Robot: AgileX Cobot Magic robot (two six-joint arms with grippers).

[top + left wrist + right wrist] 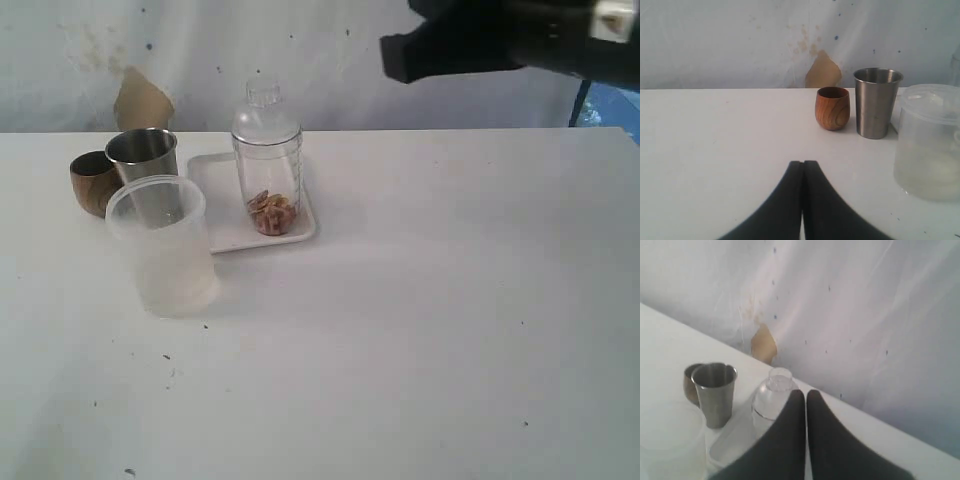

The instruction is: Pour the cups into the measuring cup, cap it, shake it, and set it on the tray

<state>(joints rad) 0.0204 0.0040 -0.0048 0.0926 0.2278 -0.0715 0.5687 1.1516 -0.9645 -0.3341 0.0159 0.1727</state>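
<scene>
Measuring cup [267,170]: tall clear plastic cylinder, upright, with a domed clear cap and narrow neck fitted on top. A small heap of brown flaky pieces lies at the bottom; the wall above it is see-through. It stands on the white tray [222,222], toward the tray's right side; the tray has a low rim and rounded corners.

Steel tumbler [143,160] and wooden cup [90,185] stand upright on the table [420,330] just left of the tray. The two do not touch. Frosted tumbler [165,255] stands in front of the steel one and partly covers it in the exterior view.

Right gripper [806,393]: jaws pressed flat together, empty, held high over the table, clear of the measuring cup.

Left gripper [803,164]: jaws closed flush, empty, well above bare table, apart from the cups
</scene>
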